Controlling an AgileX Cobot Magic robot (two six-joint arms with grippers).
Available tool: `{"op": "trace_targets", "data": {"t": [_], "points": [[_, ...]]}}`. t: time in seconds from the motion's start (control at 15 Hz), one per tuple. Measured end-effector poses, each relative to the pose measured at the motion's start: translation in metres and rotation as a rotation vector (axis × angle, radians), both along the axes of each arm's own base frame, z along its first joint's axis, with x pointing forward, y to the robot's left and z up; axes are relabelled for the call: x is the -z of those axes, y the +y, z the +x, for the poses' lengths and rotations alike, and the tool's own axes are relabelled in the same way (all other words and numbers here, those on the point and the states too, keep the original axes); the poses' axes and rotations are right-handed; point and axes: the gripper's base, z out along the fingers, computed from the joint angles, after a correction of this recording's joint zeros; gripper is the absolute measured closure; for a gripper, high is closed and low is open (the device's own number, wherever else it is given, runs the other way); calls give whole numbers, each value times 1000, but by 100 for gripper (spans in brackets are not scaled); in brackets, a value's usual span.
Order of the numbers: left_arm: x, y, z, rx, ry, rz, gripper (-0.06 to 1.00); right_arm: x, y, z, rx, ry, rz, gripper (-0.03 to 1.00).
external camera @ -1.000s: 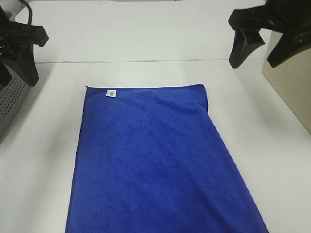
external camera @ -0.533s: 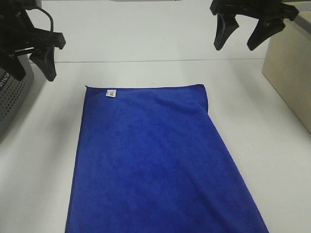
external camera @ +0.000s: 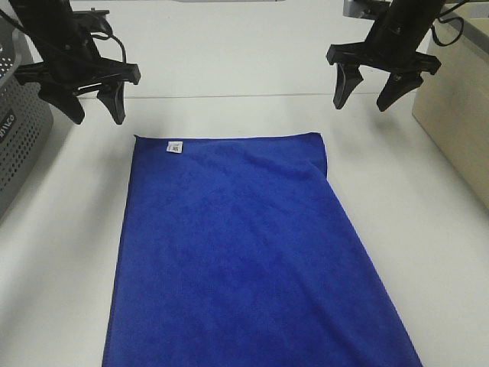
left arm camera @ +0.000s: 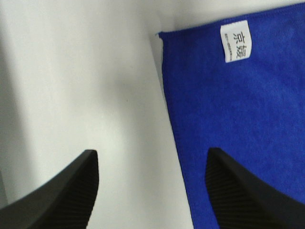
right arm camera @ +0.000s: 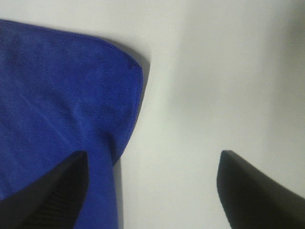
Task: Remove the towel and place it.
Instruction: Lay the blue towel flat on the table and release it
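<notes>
Surface: your white surface carries everything. There is bare room on both sides of the cloth and behind it.
Towel: the deep-blue towel lies spread flat in the middle. Its near end runs out of the high view. Its far right corner is a little rumpled.
Basket: the grey basket with holes sits at the left edge, apart from the towel.
Box: a tan box stands at the right edge, also apart.
Left pincer: the left pincer is spread wide and holds nothing. It hangs over the far left corner, with the towel's side edge between its fingers. It looks lined up for you to pinch there.
Right pincer: the right pincer is wide too, and empty, over the far right corner.
Tag: a small white tag marks the far left corner.
</notes>
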Motion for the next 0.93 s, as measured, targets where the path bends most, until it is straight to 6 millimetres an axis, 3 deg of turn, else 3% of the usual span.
{"op": "trace_targets", "data": {"t": [0.2, 0.33, 0.53, 0.93], "points": [[27, -5, 24, -3, -15, -7, 34, 36, 2, 10, -6, 56, 3, 26], [36, -5, 28, -4, -15, -7, 34, 49, 3, 16, -15, 61, 4, 26], [46, -3, 32, -19, -29, -28, 34, 62, 6, 26, -21, 53, 24, 26], [62, 25, 39, -69, 0, -100, 34, 80, 7, 29, -26, 78, 21, 26]]}}
